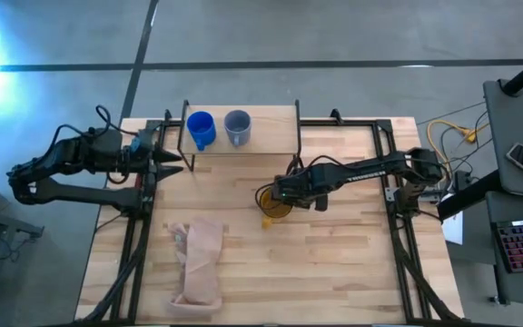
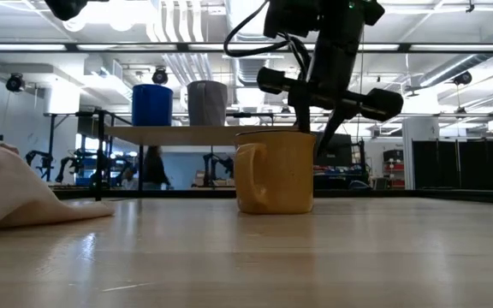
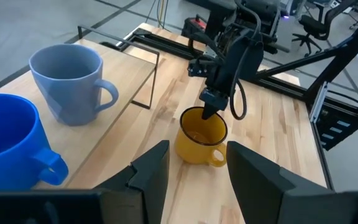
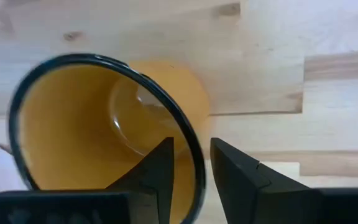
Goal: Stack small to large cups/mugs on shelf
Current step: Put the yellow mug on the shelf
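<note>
The right gripper (image 1: 275,193) straddles the yellow mug's (image 1: 275,207) rim — one finger inside, not yet clamped; the left gripper (image 1: 172,162) waits open beside the shelf (image 1: 266,127).

High view looks straight down on the whole desk (image 1: 334,263). Low view sits at desk level, facing the room. Left wrist view looks across from afar; right wrist view hangs close over the yellow mug (image 4: 104,124), shared by all four.
</note>
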Motion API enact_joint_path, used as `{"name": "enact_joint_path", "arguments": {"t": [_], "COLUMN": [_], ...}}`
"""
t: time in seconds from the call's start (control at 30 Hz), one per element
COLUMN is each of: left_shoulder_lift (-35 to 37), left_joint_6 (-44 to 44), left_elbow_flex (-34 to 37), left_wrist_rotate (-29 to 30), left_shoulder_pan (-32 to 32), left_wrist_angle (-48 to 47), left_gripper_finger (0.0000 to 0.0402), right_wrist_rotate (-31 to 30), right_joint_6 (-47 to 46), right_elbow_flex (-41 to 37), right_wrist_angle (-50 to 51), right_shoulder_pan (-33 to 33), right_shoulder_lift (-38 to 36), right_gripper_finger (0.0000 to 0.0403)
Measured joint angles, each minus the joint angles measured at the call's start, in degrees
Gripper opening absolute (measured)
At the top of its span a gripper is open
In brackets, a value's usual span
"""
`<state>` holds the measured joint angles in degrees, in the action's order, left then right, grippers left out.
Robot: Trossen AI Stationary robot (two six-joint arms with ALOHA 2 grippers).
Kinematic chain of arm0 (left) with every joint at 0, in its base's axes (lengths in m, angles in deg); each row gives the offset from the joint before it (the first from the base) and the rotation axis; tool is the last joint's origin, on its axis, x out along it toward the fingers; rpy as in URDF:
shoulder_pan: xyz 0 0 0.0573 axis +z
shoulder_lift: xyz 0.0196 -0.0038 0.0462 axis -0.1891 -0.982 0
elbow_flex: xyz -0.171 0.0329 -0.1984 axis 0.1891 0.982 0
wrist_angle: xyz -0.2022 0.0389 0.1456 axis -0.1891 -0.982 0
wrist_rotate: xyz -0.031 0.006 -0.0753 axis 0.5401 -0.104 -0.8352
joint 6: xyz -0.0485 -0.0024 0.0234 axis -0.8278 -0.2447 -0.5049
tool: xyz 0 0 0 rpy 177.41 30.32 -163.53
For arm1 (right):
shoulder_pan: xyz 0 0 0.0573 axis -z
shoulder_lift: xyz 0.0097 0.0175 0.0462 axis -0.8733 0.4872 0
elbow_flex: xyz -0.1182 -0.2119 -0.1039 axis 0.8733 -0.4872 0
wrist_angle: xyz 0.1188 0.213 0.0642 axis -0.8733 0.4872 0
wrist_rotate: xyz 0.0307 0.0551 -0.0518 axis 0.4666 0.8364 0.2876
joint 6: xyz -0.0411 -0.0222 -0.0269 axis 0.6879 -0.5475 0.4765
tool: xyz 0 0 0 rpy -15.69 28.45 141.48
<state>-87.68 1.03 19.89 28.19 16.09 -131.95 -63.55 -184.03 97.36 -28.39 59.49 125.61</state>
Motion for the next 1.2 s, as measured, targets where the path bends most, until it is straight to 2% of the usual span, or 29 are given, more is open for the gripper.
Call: {"name": "enact_joint_path", "arguments": {"t": [0.53,1.2], "left_shoulder_lift": [0.13,0.08], "left_joint_6": [-1.58,-3.03], "left_elbow_flex": [0.00,0.00], "left_wrist_rotate": [0.00,0.66], "left_shoulder_pan": [-0.02,0.00], "left_wrist_angle": [0.02,0.11], "left_gripper_finger": [0.0146,0.0146], "right_wrist_rotate": [0.31,1.91], "right_joint_6": [5.88,7.44], "right_elbow_flex": [-0.43,-0.95], "right_wrist_angle": [-1.63,-1.59], "right_shoulder_pan": [2.70,2.77], "right_shoulder_lift": [0.04,0.04], "right_gripper_finger": [0.0098,0.0093]}}
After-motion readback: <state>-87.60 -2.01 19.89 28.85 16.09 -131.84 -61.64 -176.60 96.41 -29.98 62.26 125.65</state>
